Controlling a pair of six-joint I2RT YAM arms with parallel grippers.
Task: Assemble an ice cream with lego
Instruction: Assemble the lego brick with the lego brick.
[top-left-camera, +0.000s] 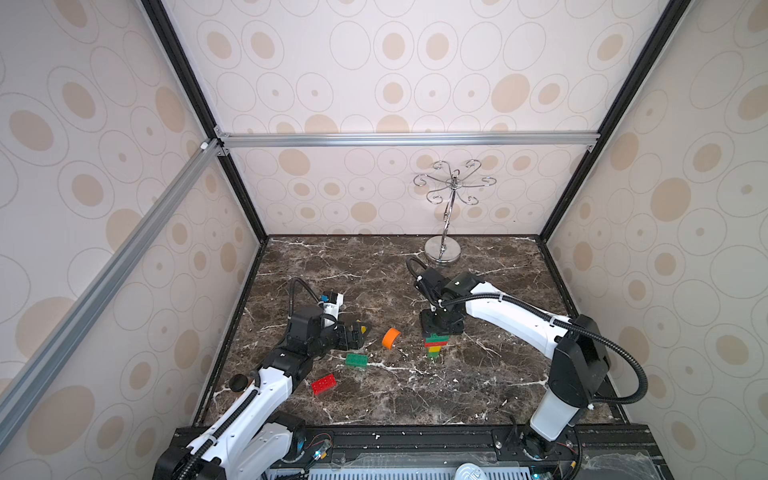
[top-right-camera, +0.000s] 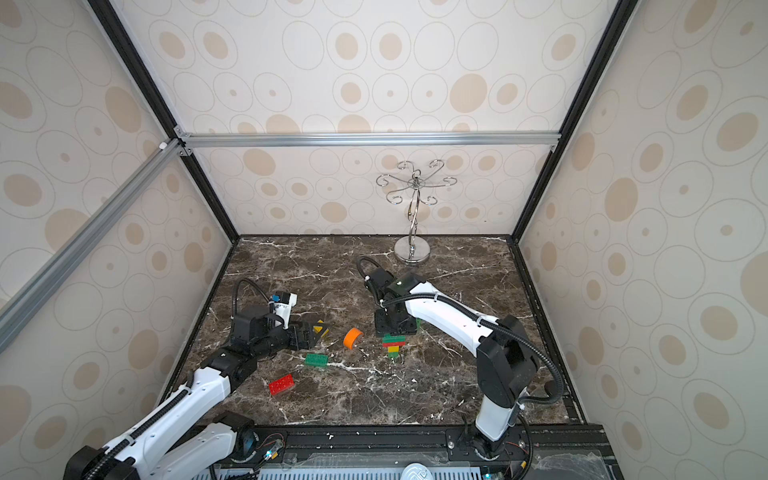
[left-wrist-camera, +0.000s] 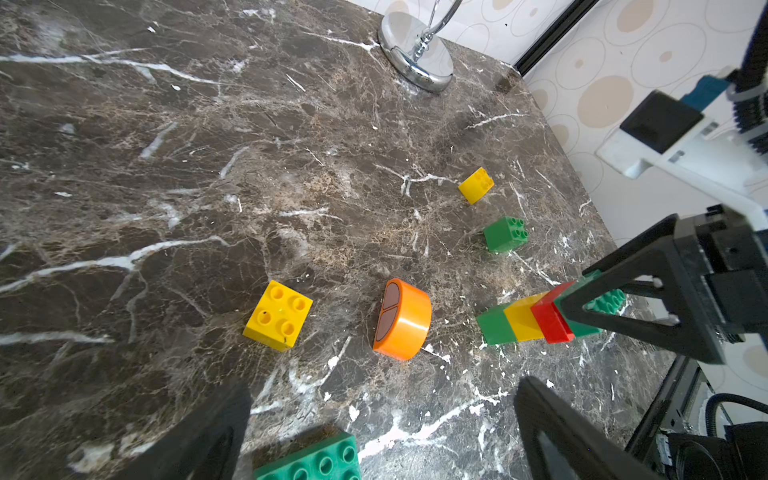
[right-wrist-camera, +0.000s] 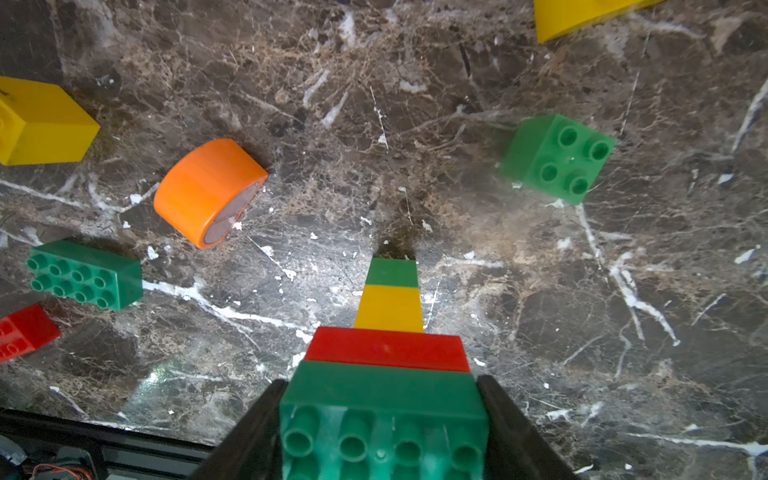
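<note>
looking down on a dark marble table (top-left-camera: 478, 386), l to r. near the front left lies a red oblong brick (top-left-camera: 324, 384), then a green oblong brick (top-left-camera: 356, 360). just behind them the left gripper (top-left-camera: 358, 331) hangs low, jaws spread wide, holding nothing. a yellow square brick (left-wrist-camera: 277, 314) sits just past its tips. mid-table, the orange half-round piece (top-left-camera: 391, 337) lies tipped over, flat hollow face off the table. right of it stands the stack (top-left-camera: 434, 348): green, yellow, red, w/ a green oblong on top. the right gripper (right-wrist-camera: 382, 384) reaches down & pinches that top brick, one finger at each end. so the orange piece lies btwn the arms, nearer the free left one. prob the left's pick, while the right steadies the stack.
</note>
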